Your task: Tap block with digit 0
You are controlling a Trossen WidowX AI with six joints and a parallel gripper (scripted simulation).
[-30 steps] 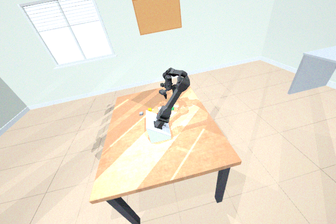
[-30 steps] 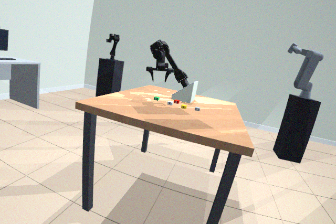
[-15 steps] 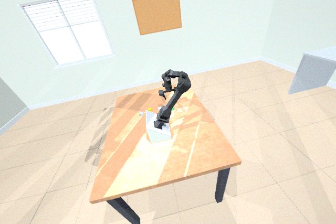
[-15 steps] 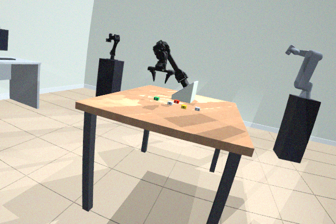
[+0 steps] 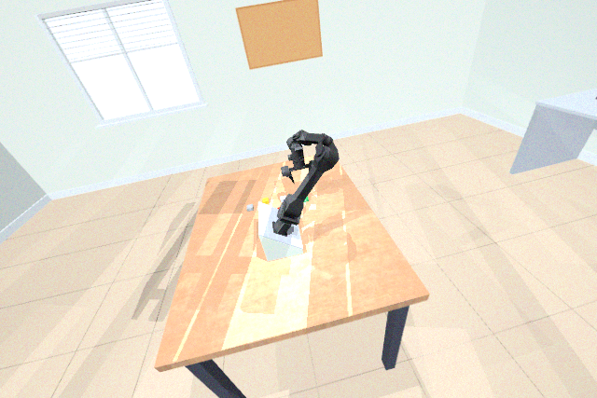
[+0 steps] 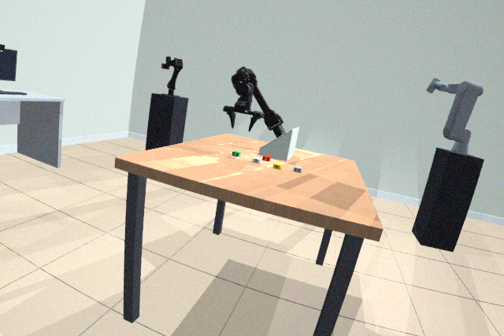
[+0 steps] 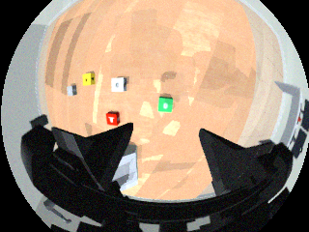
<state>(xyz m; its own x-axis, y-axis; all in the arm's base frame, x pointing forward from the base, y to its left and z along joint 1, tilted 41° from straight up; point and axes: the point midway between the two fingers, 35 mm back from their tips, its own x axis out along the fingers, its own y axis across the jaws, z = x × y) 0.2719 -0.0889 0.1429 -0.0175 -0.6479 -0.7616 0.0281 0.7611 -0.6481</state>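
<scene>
Above the desk, the end effector hangs with its fingers spread wide and nothing between them. Below it lie five small blocks, green, red, white, yellow and a pale one. Their digits are too small to read, so the block showing 0 cannot be picked out.

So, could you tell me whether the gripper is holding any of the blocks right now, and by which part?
Nothing is held. The gripper hangs open above the table, its fingers spread apart with only air between them, well clear of the blocks.
</scene>
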